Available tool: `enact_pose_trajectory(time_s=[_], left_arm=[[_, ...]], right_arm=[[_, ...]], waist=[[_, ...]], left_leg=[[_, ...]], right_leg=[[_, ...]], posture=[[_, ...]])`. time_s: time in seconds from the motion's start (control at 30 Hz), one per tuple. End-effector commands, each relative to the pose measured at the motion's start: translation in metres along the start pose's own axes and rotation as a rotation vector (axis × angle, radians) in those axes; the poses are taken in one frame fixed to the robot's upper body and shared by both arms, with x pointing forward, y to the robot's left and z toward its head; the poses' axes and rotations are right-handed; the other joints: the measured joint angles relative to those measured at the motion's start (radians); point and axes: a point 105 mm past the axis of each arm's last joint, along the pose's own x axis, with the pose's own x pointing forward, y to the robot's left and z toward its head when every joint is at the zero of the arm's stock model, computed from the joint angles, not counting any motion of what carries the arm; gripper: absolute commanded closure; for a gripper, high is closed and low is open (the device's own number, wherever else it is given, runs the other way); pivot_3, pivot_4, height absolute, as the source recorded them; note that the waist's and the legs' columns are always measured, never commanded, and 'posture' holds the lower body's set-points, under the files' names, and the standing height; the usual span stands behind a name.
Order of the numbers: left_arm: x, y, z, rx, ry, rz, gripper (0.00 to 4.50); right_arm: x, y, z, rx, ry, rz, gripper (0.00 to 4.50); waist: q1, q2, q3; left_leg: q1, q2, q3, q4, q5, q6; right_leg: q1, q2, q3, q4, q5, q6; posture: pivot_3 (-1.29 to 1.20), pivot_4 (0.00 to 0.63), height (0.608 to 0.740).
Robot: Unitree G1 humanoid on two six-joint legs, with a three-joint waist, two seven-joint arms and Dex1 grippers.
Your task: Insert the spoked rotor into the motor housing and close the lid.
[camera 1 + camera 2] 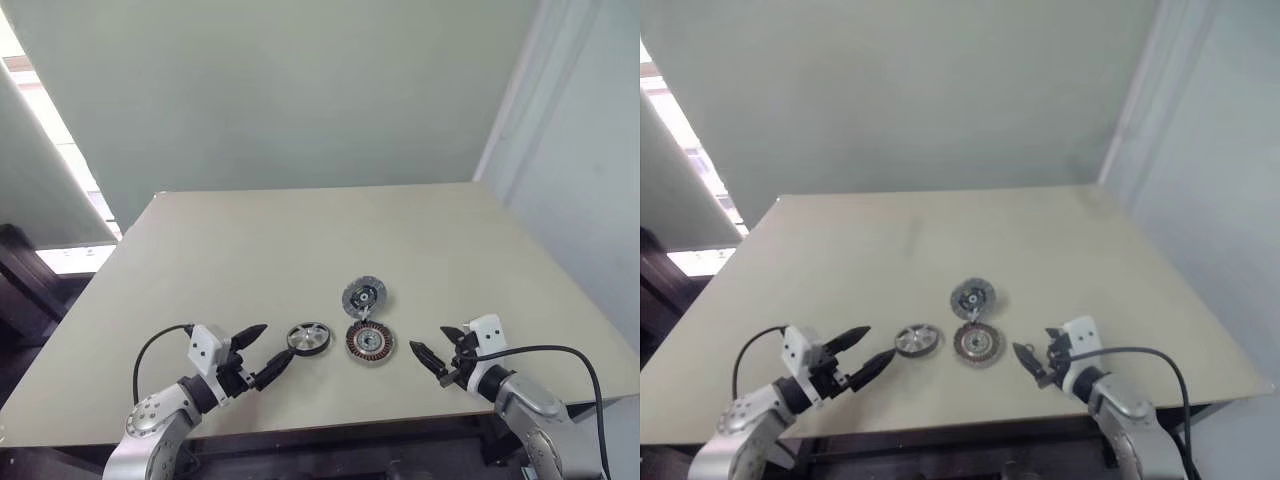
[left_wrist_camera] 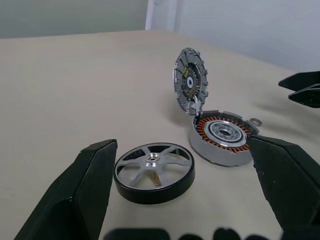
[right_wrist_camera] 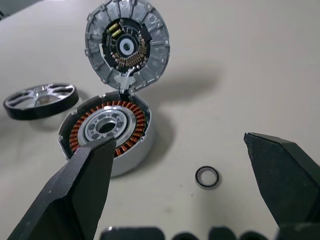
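Pale bench point(image 1: 300, 240): the spoked rotor point(image 1: 308, 338) lies flat just ahead of the wide-open left pincer point(image 1: 266, 351), beside the motor housing point(image 1: 369, 343), whose hinged lid point(image 1: 364, 296) stands raised, apparently awaiting insertion; the right pincer point(image 1: 432, 356), also wide, waits empty nearby.

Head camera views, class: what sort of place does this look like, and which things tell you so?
Probably a robot test bench in a bare room: one plain beige table, blank pale walls, and motor parts laid out, namely a spoked rotor and an opened motor housing.
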Motion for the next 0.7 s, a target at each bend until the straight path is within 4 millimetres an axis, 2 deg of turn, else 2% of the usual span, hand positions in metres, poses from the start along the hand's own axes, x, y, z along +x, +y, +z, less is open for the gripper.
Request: enact_pose_trajectory(time_s=[0.03,0.17,0.33,0.7], left_arm=[[0.005,-0.011,0.014,0.031,-0.021,-0.081,0.06],[0.009,-0.02,0.016,0.034,-0.004,-0.147,0.06],[0.014,-0.023,0.015,0.048,0.015,-0.183,0.06],[0.019,-0.025,0.015,0.065,0.025,-0.215,0.06]], right_arm=[[0.004,-0.002,0.007,-0.027,0.002,-0.002,0.0],[0.008,-0.006,-0.002,-0.026,0.063,-0.016,0.0],[0.015,-0.004,-0.004,0.008,0.061,-0.005,0.0],[0.032,-0.013,-0.019,0.053,0.053,-0.066,0.0]], waist=[[0.0,0.0,0.0],[0.0,0.0,0.0],[0.0,0.0,0.0],[-0.001,0.0,0.0]], left_leg=[[0.0,0.0,0.0,0.0,0.0,0.0],[0.0,0.0,0.0,0.0,0.0,0.0],[0.0,0.0,0.0,0.0,0.0,0.0],[-0.001,0.0,0.0,0.0,0.0,0.0]], right_leg=[[0.0,0.0,0.0,0.0,0.0,0.0],[0.0,0.0,0.0,0.0,0.0,0.0],[0.0,0.0,0.0,0.0,0.0,0.0],[-0.001,0.0,0.0,0.0,0.0,0.0]], posture=[[0.0,0.0,0.74],[0.0,0.0,0.74],[0.0,0.0,0.74],[0.0,0.0,0.74]])
